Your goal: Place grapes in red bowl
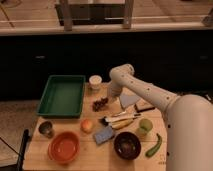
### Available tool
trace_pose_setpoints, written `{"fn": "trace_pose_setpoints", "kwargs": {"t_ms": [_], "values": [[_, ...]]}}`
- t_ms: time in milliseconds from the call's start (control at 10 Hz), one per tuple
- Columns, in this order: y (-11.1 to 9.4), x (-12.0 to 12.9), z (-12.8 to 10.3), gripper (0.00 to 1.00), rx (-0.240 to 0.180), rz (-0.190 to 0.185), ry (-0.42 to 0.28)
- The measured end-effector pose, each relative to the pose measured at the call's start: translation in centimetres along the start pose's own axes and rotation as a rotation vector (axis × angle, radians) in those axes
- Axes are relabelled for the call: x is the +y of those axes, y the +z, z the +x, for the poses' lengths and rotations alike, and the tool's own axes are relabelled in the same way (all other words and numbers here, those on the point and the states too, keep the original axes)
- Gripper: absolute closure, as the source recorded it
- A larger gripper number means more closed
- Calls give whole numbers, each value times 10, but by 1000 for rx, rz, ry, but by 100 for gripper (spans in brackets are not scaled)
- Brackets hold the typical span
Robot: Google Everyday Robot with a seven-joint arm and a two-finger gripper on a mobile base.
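The grapes point(100, 104), a small dark reddish-purple cluster, lie on the wooden table point(40, 155) near its back middle, right of the green tray. The red bowl point(64, 147) stands at the front left, orange-red and empty. My gripper point(112, 96) hangs from the bent white arm point(145, 90), just right of and slightly behind the grapes, low over the table. It is close to the cluster; I cannot see whether it touches it.
A green tray point(62, 95) is at the back left and a white cup point(95, 81) behind the grapes. An orange fruit point(87, 125), blue sponge point(104, 134), banana and brush point(120, 120), dark bowl point(126, 144), green cup point(144, 125), green pepper point(153, 145) and metal cup point(46, 129) are spread around.
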Motion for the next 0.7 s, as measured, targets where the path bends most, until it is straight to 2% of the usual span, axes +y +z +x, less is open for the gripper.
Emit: {"fn": "trace_pose_setpoints", "kwargs": {"t_ms": [100,200,700], "values": [[1,0,-1,84,0,-1,-8],[1,0,-2,78,1,-2,-23],[1,-1,-4,69,2,-5,-53]]}}
